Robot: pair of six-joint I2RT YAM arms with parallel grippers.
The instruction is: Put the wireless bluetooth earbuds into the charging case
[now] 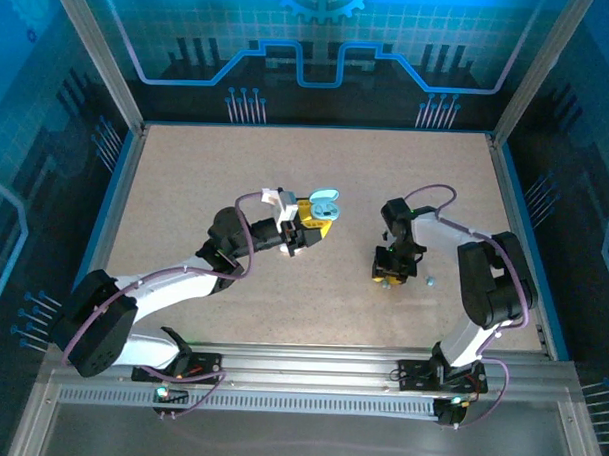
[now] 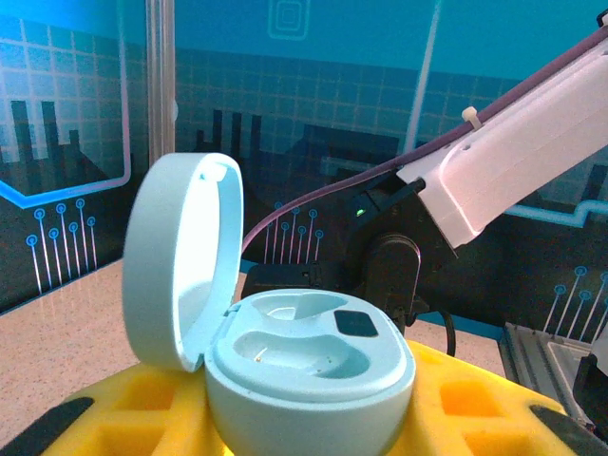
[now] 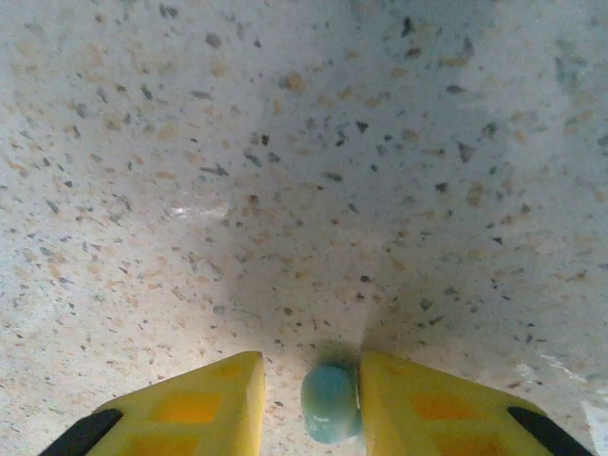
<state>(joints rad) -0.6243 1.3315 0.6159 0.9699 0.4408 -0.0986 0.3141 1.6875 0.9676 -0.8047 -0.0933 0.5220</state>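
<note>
The charging case point(image 2: 313, 375) is light teal and pebble-shaped. Its lid point(image 2: 180, 275) stands open and both inner wells show bare. My left gripper point(image 2: 309, 423) is shut on the case between its yellow fingers point(image 2: 123, 408); from above, the case point(image 1: 325, 203) is held near the table's middle. A light teal earbud point(image 3: 331, 404) lies on the speckled table between the yellow fingers of my right gripper point(image 3: 312, 404). It touches the right finger point(image 3: 427, 408) and a gap separates it from the left finger point(image 3: 199, 408). The right gripper point(image 1: 386, 276) points down at the table.
A second small teal earbud point(image 1: 430, 282) lies on the table just right of the right gripper. My right arm point(image 2: 513, 152) crosses the left wrist view behind the case. Blue walls and a metal frame point(image 1: 110, 71) ring the table.
</note>
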